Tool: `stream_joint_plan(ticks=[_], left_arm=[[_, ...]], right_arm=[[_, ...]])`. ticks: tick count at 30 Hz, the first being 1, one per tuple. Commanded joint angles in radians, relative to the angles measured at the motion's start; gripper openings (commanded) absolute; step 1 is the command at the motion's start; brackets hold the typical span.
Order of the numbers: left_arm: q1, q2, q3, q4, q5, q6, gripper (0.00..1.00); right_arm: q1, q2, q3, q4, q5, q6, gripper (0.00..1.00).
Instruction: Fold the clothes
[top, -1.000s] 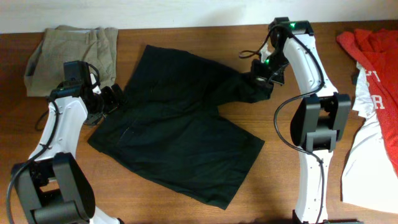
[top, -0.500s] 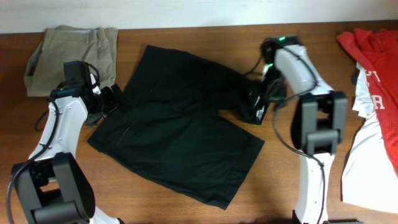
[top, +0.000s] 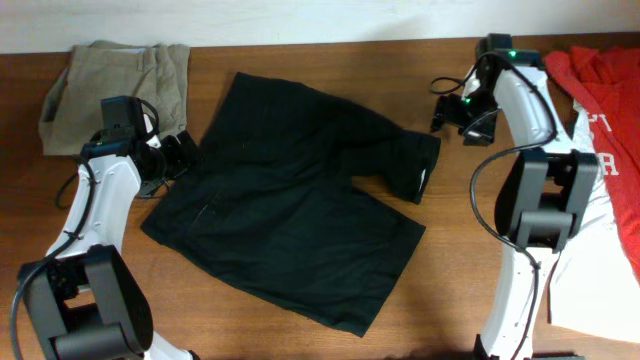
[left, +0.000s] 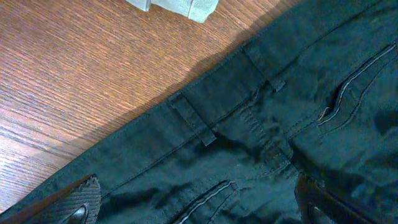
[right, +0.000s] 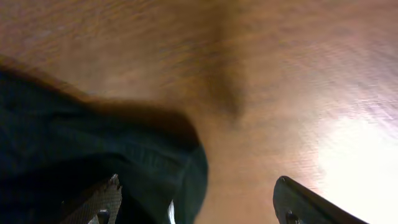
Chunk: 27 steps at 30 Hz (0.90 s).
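The black shorts (top: 300, 210) lie spread on the middle of the table, one leg (top: 410, 165) doubled back so a pale edge shows. My left gripper (top: 178, 155) stands open at their left waistband. In the left wrist view its fingers (left: 78, 202) span the belt-looped waistband (left: 224, 99), with the gripper (left: 199, 211) low over the cloth. My right gripper (top: 452, 110) hangs open just right of the folded leg. In the right wrist view the gripper (right: 199, 205) holds nothing, with the black cloth edge (right: 93, 149) under its left finger.
Khaki shorts (top: 115, 80) lie folded at the back left, their corner (left: 180, 6) showing in the left wrist view. A red shirt (top: 600, 70) and a white shirt (top: 600, 230) lie along the right edge, close to the right arm's base.
My right gripper has let go of the black shorts' leg, which now lies folded over, and has drawn back up and to the right. The left arm has not moved.
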Motion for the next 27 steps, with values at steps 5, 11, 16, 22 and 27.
stream_joint_plan(ticks=[5,11,16,22,27], left_arm=[[-0.002,-0.019,0.0,0.005,-0.007,0.019,0.99],[-0.002,-0.019,0.0,0.005,-0.007,0.019,0.99],[-0.002,-0.019,0.0,0.006,-0.008,0.02,0.99],[-0.002,-0.019,0.0,0.039,-0.016,0.019,0.99],[-0.002,-0.019,0.0,0.061,-0.029,0.019,0.99]], right_arm=[[0.036,0.072,0.005,0.059,-0.021,-0.013,0.78],[0.093,0.082,0.005,0.071,0.043,-0.009,0.38],[0.076,0.082,0.013,0.08,0.103,0.013,0.04],[-0.094,0.082,0.233,0.071,0.228,0.013,0.04],[-0.185,0.082,0.316,0.109,0.224,-0.008,0.35]])
